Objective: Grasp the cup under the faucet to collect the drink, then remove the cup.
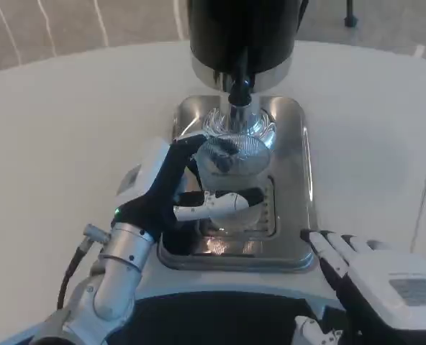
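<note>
Head view: a clear, ribbed cup [231, 147] stands upright on a shiny metal drip tray [296, 180] in the middle of the white desk [62, 136]. It sits directly under the faucet [239, 90], a short dark spout hanging from the black dispenser [242, 32] with its silver base ring at the top of the picture. The spout's tip is just above the cup's rim, and something dark shows inside the cup.

The left hand [188, 190] reaches in from the lower left, its silver forearm rising from the bottom edge. Its fingers [224, 203] wrap around the cup: one black finger curves along the cup's left side near the rim, and a white-and-black finger lies across the cup's lower front, touching the glass. The hand grips the cup, which rests on the tray over the slotted grate [270, 208].

The right hand [375, 269] lies at the lower right, just beside the tray's front right corner and apart from the cup. Its fingers point toward the tray, stretched out side by side, holding nothing.
</note>
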You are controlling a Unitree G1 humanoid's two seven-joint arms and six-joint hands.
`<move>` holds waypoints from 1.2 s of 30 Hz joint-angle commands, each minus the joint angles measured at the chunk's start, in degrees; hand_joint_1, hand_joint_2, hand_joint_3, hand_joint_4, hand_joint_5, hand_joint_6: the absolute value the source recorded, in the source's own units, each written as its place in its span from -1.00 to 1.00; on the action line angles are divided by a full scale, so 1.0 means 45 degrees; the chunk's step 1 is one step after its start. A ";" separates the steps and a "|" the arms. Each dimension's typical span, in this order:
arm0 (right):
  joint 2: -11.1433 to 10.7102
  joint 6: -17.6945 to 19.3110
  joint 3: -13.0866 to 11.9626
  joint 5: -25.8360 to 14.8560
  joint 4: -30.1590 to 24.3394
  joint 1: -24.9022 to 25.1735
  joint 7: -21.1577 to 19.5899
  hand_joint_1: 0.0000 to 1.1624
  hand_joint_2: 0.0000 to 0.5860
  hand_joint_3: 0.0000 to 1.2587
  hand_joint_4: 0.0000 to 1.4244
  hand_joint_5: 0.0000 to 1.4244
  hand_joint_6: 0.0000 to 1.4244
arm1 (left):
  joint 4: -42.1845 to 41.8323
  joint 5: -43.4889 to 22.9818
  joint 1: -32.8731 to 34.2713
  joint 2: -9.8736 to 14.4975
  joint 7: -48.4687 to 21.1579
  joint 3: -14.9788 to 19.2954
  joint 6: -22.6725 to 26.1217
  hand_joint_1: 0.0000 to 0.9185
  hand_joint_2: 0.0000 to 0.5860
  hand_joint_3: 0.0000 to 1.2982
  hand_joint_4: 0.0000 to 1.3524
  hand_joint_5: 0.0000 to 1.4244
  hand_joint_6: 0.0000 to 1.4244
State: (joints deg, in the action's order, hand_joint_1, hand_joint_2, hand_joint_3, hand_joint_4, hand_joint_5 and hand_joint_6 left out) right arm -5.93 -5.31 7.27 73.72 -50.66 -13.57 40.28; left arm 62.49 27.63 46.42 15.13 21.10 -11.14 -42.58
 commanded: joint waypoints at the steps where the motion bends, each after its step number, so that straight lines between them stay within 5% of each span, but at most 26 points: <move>1: -0.0004 -0.0053 0.0063 0.0024 0.0155 0.0152 0.0130 -0.70 0.73 -0.97 -1.00 -1.00 -1.00 | 0.0159 -0.0102 0.0304 -0.0012 0.0050 -0.0074 -0.0144 0.28 -1.00 0.13 0.19 0.67 0.96; 8: 0.0047 -0.0106 0.0168 0.0080 0.0305 0.0246 0.0117 -0.70 0.72 -0.96 -1.00 -1.00 -1.00 | 0.0233 -0.0069 0.0312 0.0135 -0.0016 -0.0142 -0.0091 -0.06 -0.86 -0.07 -0.31 0.28 0.82; 17: -0.0004 -0.0181 0.0153 -0.0059 0.0408 0.0234 0.0040 -0.70 0.73 -0.95 -1.00 -1.00 -1.00 | 0.0136 0.0081 0.0280 0.0300 0.0130 -0.0332 -0.0055 -0.32 -0.74 -0.29 -0.55 -0.05 0.57; 36: -0.0078 -0.0309 0.0155 -0.0293 0.0485 0.0119 -0.0113 -0.74 0.69 -0.91 -1.00 -1.00 -1.00 | -0.0047 0.0472 0.0263 0.0562 0.0413 -0.0767 0.0172 -0.45 -0.77 -0.59 -1.00 -0.78 -0.58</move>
State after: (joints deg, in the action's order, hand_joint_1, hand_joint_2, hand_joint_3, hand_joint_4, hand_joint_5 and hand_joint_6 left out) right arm -6.32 -6.48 7.94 72.76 -48.98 -12.47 40.57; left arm 62.79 29.52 47.03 17.11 22.34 -14.32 -42.34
